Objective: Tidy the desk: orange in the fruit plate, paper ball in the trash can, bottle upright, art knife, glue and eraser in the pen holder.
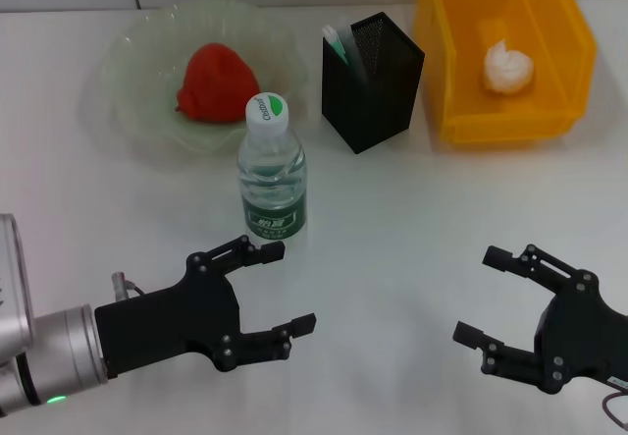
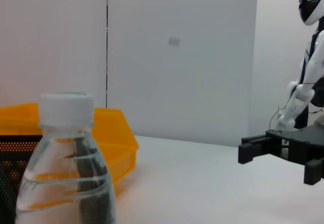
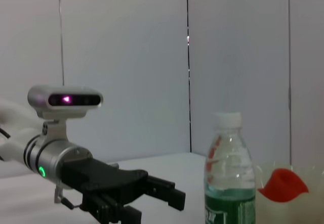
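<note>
The bottle stands upright with a white cap and green label, mid-table; it also shows as the bottle and the bottle. A red rounded fruit lies in the pale green fruit plate. The paper ball rests inside the yellow trash can. A white-and-green item pokes out of the black mesh pen holder; its other contents are hidden. My left gripper is open just in front of the bottle. My right gripper is open at the front right.
Plate, pen holder and yellow bin line the back of the white table. In the left wrist view the right gripper shows beyond the bottle, and in the right wrist view the left gripper shows beside the bottle.
</note>
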